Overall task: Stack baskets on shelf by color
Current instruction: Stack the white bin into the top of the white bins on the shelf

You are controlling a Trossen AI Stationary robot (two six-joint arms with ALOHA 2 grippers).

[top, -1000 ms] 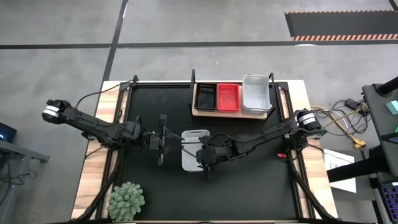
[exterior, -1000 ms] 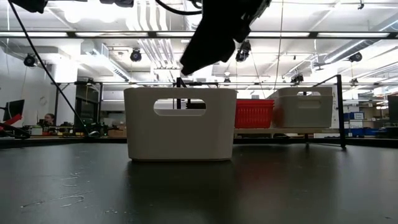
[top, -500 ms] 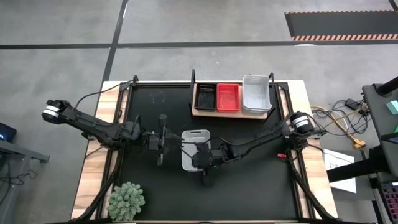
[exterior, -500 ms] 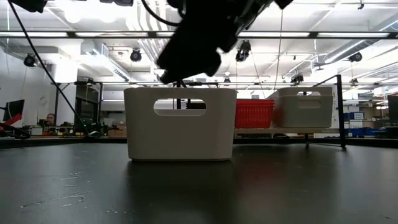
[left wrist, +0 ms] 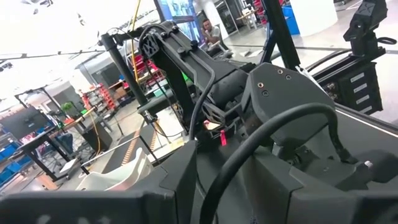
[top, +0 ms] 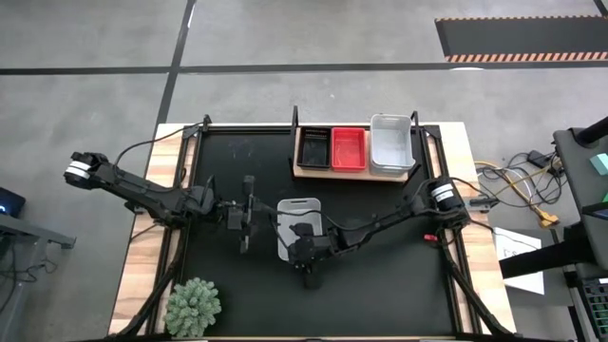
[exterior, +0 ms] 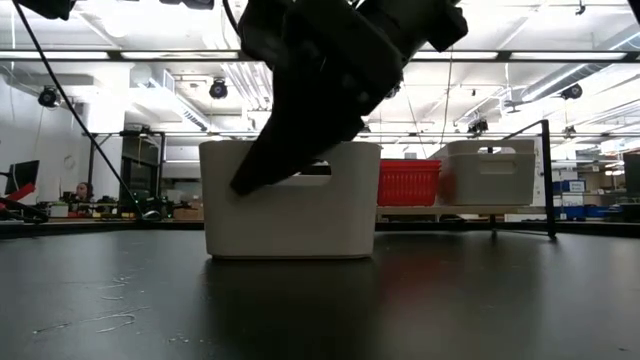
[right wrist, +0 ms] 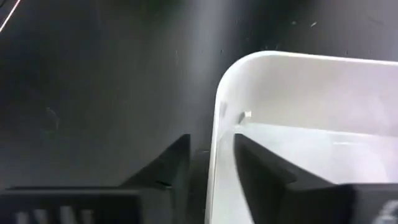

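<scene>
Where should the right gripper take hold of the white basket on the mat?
On a side wall's top rim, at a slant from the right. The white basket stands upright and open-topped, so a thin wall fits between open fingers. The right gripper already straddles the wall near a rounded corner, one finger outside, one inside.

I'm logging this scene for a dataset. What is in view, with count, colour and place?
white basket on the mat: one, white, mid-table, its wall between the right gripper's fingers
shelf: one, light-brown board, table's far edge
baskets on the shelf: black, red, white, side by side
plant: one, green, spiky, near-left corner
mat: one, black, covering the tabletop
left gripper: beside the white basket, idle
right gripper: open, straddling the basket's wall
</scene>
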